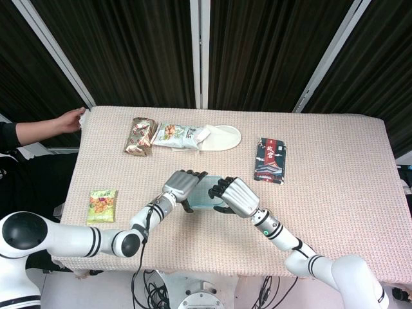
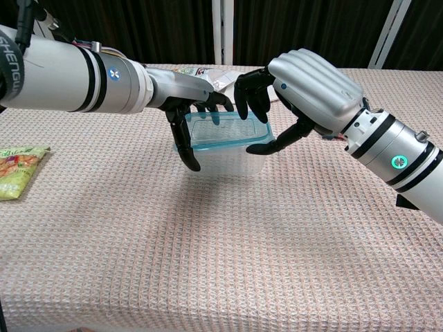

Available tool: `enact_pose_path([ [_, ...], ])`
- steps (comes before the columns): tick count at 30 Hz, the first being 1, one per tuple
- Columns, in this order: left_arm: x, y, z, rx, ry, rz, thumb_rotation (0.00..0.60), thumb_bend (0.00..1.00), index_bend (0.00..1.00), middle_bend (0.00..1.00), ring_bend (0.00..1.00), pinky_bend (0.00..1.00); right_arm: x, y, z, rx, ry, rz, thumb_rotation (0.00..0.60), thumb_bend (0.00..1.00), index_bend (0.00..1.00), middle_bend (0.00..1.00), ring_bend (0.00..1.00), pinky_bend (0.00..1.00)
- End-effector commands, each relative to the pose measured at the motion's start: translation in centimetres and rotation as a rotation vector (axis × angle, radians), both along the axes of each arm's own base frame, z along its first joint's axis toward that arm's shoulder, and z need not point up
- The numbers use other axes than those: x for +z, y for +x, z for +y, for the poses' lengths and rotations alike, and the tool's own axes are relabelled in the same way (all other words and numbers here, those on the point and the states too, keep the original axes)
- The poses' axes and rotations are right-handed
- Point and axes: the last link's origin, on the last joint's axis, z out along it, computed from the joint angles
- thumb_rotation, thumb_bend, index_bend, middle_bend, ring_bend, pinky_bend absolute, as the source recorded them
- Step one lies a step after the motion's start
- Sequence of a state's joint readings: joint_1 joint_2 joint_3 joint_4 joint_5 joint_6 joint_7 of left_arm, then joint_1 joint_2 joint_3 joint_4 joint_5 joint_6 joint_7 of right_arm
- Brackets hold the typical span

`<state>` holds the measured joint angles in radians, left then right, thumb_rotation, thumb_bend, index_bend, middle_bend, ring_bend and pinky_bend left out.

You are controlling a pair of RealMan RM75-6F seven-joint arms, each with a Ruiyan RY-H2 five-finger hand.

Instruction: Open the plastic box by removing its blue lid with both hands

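Blue lid (image 2: 228, 131) at frame centre, gripped by left robot hand (image 2: 192, 104) and right robot hand (image 2: 294, 83); next, lift it off the plastic box (image 2: 228, 158).

The left hand (image 2: 190, 104) has a smooth silver-grey metal back, and beyond that shell its fingers (image 2: 185, 145) are slim, black and jointed. Behind the fingers the wrist widens into a thick glossy white forearm (image 2: 62, 72), ringed by black bands, with a small round blue mark just behind the wrist. A black cable (image 1: 143, 248) hangs from this arm near its elbend.

The right hand (image 2: 304, 86) wears a broader ribbed silver shell over the knuckles, with black fingers (image 2: 246, 97) of the same make. Behind them, its white and silver forearm (image 2: 398, 155) carries black bands and a small glowing green ring light (image 2: 399, 162).
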<state>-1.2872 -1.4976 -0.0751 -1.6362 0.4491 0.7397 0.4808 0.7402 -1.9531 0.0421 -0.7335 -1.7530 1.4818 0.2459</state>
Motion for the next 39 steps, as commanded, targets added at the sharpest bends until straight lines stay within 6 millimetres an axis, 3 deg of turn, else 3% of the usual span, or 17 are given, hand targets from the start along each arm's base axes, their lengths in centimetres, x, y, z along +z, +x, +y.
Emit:
enact_pose_path([
  [1,0.1,-0.1,0.0,0.0,-0.001,-0.002,0.6,0.0,0.01,0.14,0.11,0.19,0.1,0.1,-0.1,0.003,-0.005,-0.004,0.6,0.63,0.58,0.67,0.59,0.74],
  [14,0.4,-0.3,0.1,0.002,-0.012,-0.024,0.6,0.0,0.01,0.12,0.09,0.18,-0.5,0.4,-0.2,0.011,-0.016,0.03,0.6,0.7,0.59,0.66,0.59,0.74],
  [24,0.8,-0.5,0.2,0.006,0.002,-0.03,0.6,0.0,0.0,0.05,0.0,0.12,-0.1,0.2,-0.1,0.015,-0.031,0.017,0.6,0.74,0.77,0.66,0.59,0.74],
  [39,1.7,-1.1,0.7,0.021,0.048,-0.045,0.6,0.0,0.0,0.04,0.0,0.12,1.1,-0.8,0.0,0.019,-0.052,0.018,0.6,0.75,0.82,0.67,0.6,0.74],
])
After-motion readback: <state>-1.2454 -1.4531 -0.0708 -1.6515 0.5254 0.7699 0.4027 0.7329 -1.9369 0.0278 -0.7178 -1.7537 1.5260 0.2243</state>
